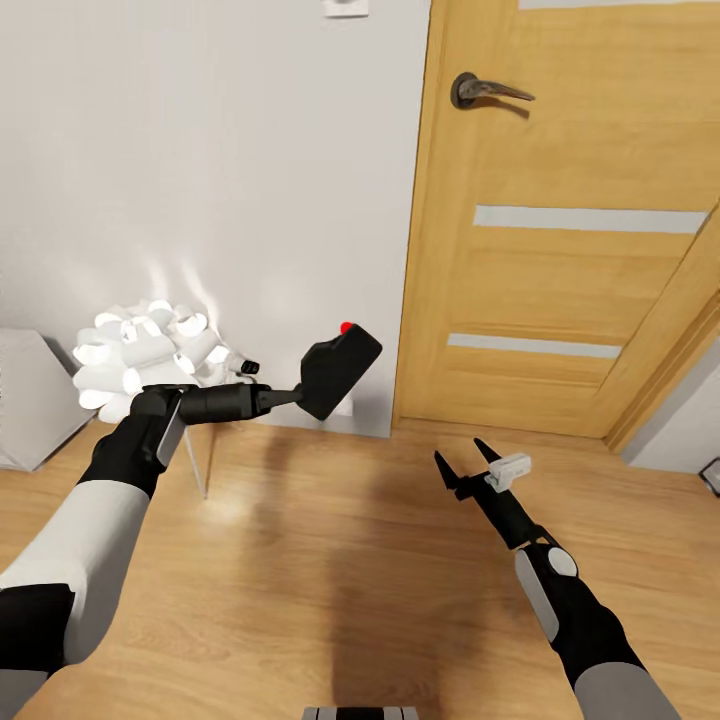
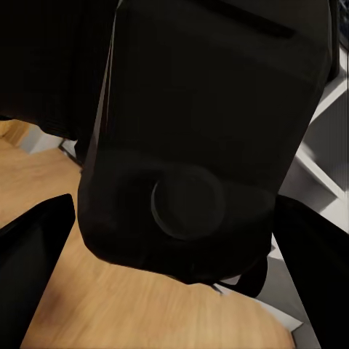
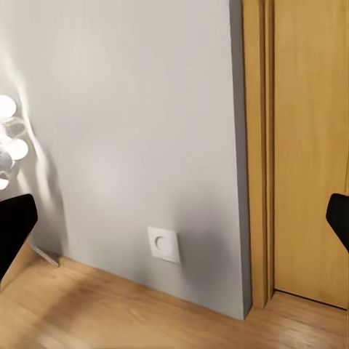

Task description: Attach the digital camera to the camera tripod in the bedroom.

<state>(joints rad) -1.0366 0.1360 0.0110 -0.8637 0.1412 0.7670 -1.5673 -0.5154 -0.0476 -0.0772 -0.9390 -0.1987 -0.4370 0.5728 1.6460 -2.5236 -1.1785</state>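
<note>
Right now the left gripper (image 1: pixel 305 392) is clamped on the digital camera (image 1: pixel 340 371), which sits tilted in the air in front of the white wall with its red button (image 1: pixel 346 327) on the upper edge. From the left wrist, the camera (image 2: pixel 196 138) is a dark block between the two black fingers (image 2: pixel 33 251), its round lens barrel (image 2: pixel 187 203) facing the lens; the exact contact points are too dark to make out. The right gripper (image 1: pixel 464 467) hangs over the floor with its jaws spread wide and nothing between them; in the right wrist view just its fingertips (image 3: pixel 14 229) peek in at the picture's edges.

Below both arms lies a light wood floor (image 1: pixel 330 560). Ahead stands a grey-white wall (image 1: pixel 230 170) with a small round socket (image 3: pixel 163 243) low down, and beside it a closed wooden door (image 1: pixel 590 200) with a dark lever handle (image 1: pixel 485 90). A white flower-shaped lamp (image 1: pixel 150 350) on thin legs stands by the wall, partly behind the left arm. A grey slanted object (image 1: pixel 25 400) is cut off at the picture's left edge
</note>
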